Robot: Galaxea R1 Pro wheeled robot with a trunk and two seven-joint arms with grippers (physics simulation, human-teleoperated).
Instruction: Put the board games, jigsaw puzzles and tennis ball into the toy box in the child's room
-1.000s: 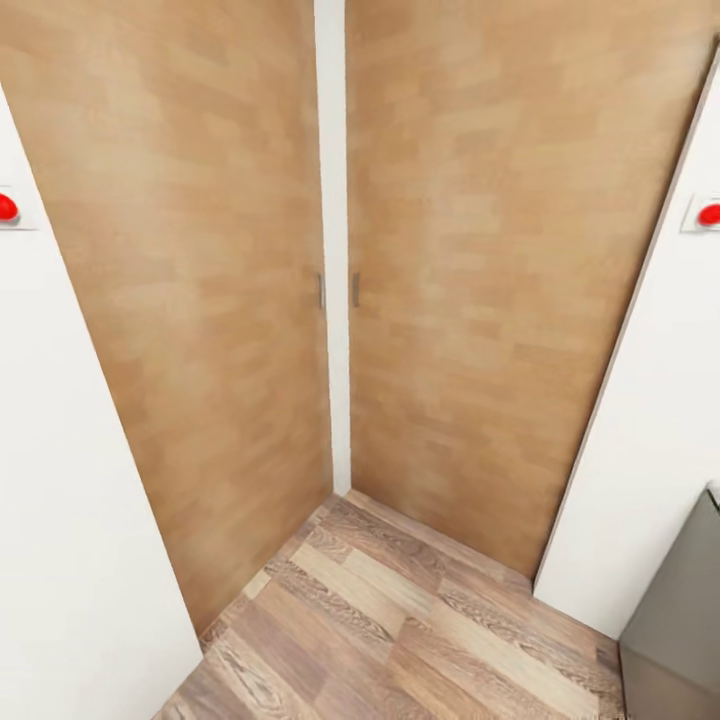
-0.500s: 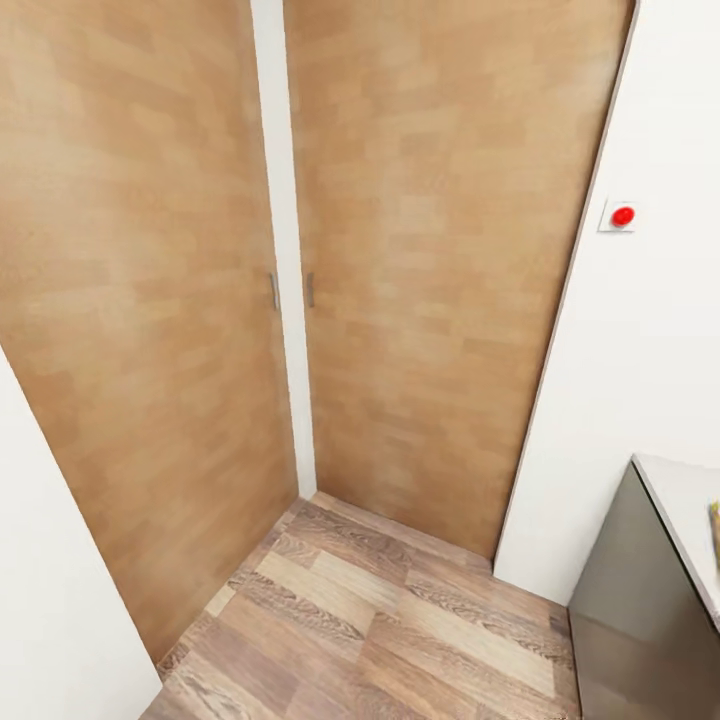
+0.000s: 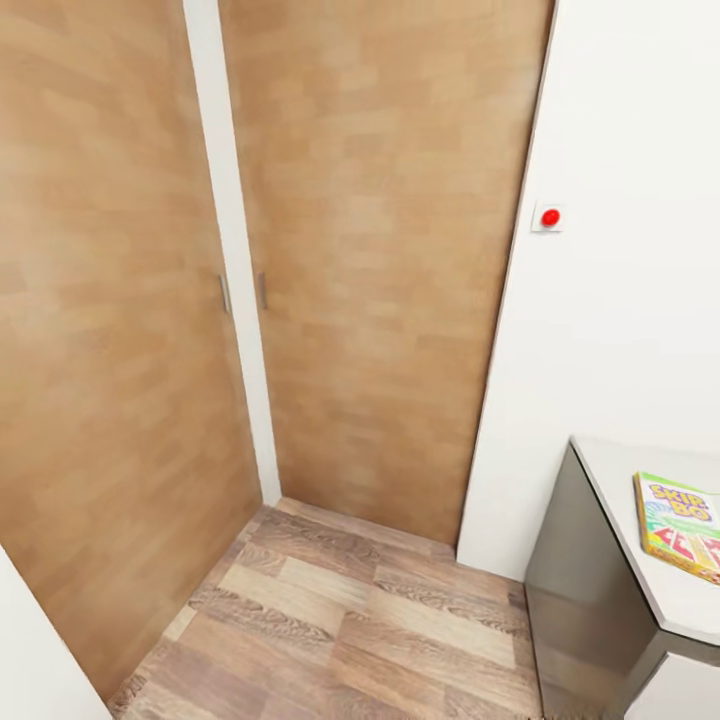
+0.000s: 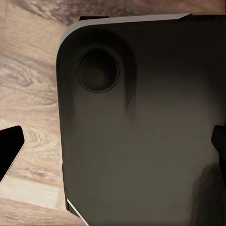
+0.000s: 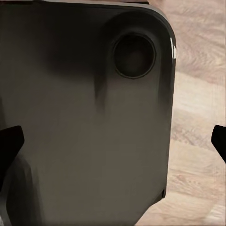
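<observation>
Colourful green-red board game (image 3: 680, 525) flat on grey table (image 3: 620, 480).

My head camera has swung right: the doors (image 3: 380, 250) sit further left, and the table (image 3: 610, 480) with a board game (image 3: 680, 525) has entered.

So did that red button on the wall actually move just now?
No. The red button keeps its place beside the wooden door's edge; the whole picture slid left, so the camera turned right.

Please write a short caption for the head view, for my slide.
Two wooden doors ahead, a board game lying on the grey table at right.
</observation>
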